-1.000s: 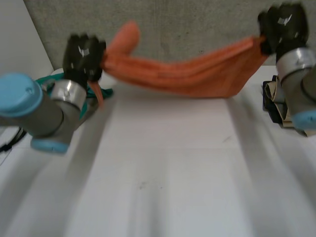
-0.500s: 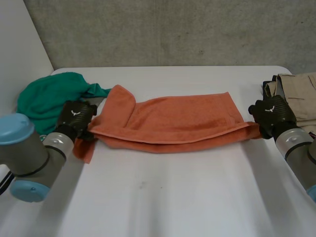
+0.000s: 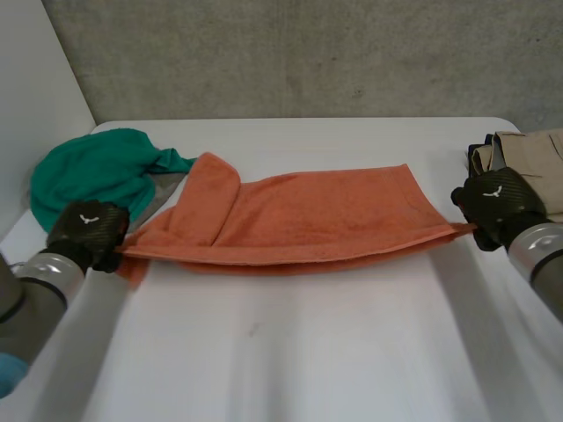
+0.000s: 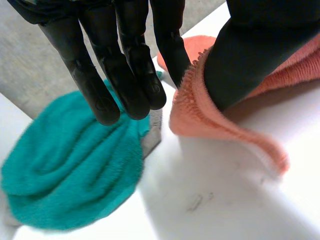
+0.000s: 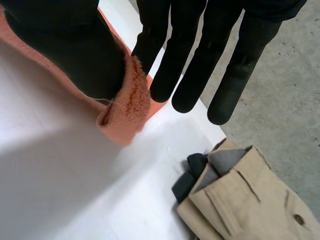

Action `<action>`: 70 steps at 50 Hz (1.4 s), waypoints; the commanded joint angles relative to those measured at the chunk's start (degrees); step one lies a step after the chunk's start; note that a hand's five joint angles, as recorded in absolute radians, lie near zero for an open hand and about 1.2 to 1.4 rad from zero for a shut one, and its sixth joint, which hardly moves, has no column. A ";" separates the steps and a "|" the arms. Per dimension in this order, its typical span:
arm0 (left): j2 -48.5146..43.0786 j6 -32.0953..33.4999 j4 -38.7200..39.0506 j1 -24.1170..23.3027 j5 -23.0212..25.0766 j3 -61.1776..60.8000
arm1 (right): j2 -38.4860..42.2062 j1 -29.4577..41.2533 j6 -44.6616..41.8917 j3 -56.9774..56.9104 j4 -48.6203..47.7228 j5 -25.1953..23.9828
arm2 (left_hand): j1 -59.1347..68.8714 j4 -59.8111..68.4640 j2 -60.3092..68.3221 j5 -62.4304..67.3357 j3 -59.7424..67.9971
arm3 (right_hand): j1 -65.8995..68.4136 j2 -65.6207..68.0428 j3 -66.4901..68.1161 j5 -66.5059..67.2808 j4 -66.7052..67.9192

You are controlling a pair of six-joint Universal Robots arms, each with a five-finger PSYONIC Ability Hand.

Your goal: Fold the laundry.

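An orange towel [image 3: 308, 220] lies across the middle of the white table [image 3: 290, 352], doubled lengthwise, with a loose flap bunched near its left end. My left hand [image 3: 86, 230] is at the towel's left end. In the left wrist view that hand [image 4: 125, 60] pinches the towel's edge [image 4: 200, 115] between thumb and a straight finger. My right hand [image 3: 497, 204] holds the right end. In the right wrist view this hand [image 5: 195, 50] has the towel's corner [image 5: 127, 100] pinched between thumb and fingers. The towel is pulled fairly taut between both hands.
A crumpled green cloth [image 3: 92, 176] lies at the table's back left, just beyond my left hand, with its folds [image 4: 65, 170] under that hand's fingertips. Folded beige trousers [image 3: 528, 158] lie at the right edge, close to my right hand [image 5: 245, 200].
The towel, hanging in the air a second ago, now lies on the table. Both hands came down and towards the near side. The left hand drew further left, stretching the towel.
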 commanded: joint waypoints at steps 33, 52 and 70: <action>-7.47 13.45 -7.16 -2.95 8.76 30.62 | 9.87 0.59 -7.71 -34.08 20.35 12.09 | 12.66 11.29 11.42 13.56 11.81 | 14.54 12.23 11.58 13.76 11.15; -13.47 -8.26 17.11 -3.76 -4.88 56.54 | 12.78 2.52 4.95 -50.98 -10.60 14.21 | 12.66 11.29 11.42 13.56 11.81 | 14.54 12.23 11.58 13.76 11.15; -12.69 -7.82 15.35 -5.08 -0.85 22.03 | 20.60 2.43 2.76 -35.34 2.05 12.45 | 12.66 11.29 11.42 13.56 11.81 | 14.54 12.23 11.58 13.76 11.15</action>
